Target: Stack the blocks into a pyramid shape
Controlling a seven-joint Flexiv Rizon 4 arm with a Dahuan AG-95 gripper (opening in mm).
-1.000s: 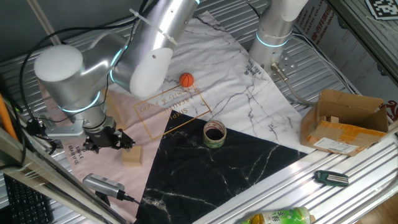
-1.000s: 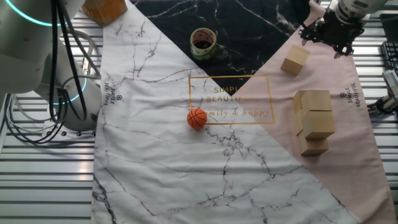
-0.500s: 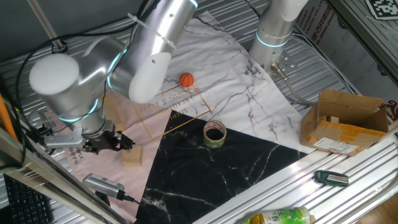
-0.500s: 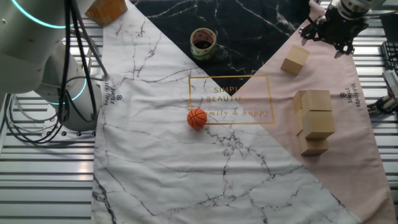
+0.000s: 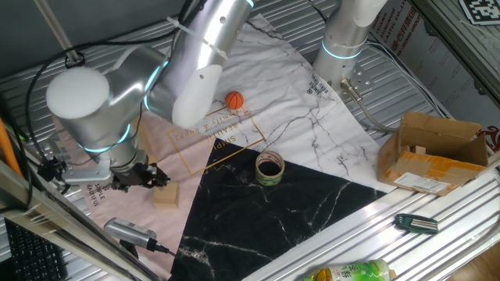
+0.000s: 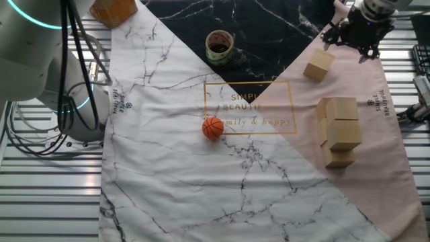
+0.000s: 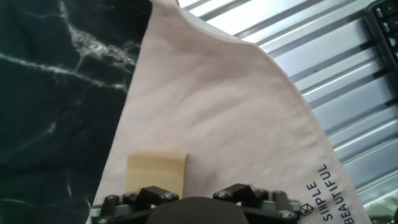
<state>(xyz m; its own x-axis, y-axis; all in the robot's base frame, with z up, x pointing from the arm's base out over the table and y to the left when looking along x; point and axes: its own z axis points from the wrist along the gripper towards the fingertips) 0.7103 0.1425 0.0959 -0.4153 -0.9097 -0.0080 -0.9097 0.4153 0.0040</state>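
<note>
One loose tan block [image 5: 165,194] lies on the pink cloth; it also shows in the other fixed view [image 6: 318,65] and at the bottom of the hand view [image 7: 156,174]. My gripper [image 5: 145,177] hovers just beside and above it, also seen in the other fixed view [image 6: 351,35]. Its jaws stand spread and hold nothing. Several more blocks [image 6: 341,131] sit packed together in a cluster on the pink cloth, a little away from the loose one. In the one fixed view the arm hides that cluster.
An orange ball [image 6: 212,128] lies mid-cloth, a tape roll [image 6: 219,45] on the black cloth part. A cardboard box [image 5: 434,152], a marker [image 5: 415,224] and a green bottle [image 5: 348,273] lie off the cloth. A keyboard [image 7: 387,25] sits beside the cloth edge.
The arm's elbow shifted slightly; the gripper stays almost in place above the loose block. The blocks have not moved.
</note>
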